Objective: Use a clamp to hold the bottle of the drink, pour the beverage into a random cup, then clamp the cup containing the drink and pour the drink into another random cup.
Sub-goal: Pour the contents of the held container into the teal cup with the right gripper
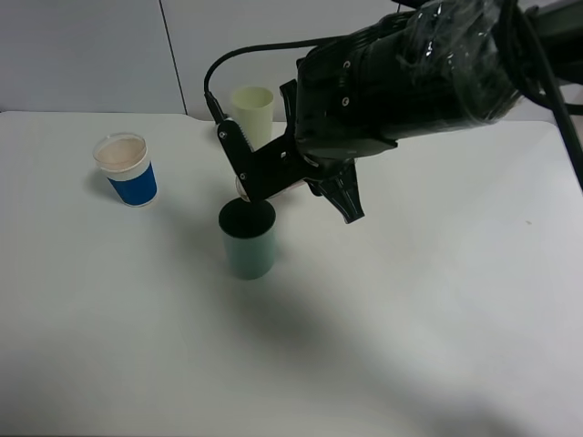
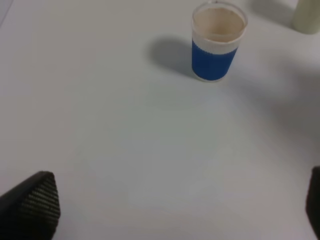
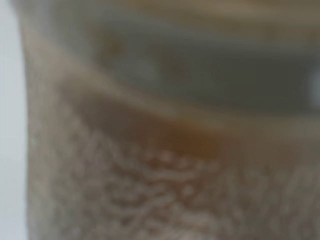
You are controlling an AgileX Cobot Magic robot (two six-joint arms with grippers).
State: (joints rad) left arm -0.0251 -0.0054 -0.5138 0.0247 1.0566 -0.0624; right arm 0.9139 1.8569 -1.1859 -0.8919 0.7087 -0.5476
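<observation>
So the right gripper is clamped tight on the bottle, which is tipped over sideways right above the teal cup, with its mouth end just over the cup's rim. From the high camera most of the bottle is buried behind the gripper, and only a bit of pale and pink peeks out. The right wrist camera is basically pressed up against it. All it shows is blurry clear plastic with the reddish-brown drink inside and loads of foamy bubbles.

The teal cup stands upright on the table. Its inside looks dark and I can't tell if any drink is in there. In the high view the blue-banded cup sits upright well off to the left of the teal cup, its inside showing pinkish-beige. The yellow-green cup is upright further back behind the teal cup.

The left gripper has its jaws spread wide, hovering over the table, with the blue-banded cup out ahead of it and not touching.
</observation>
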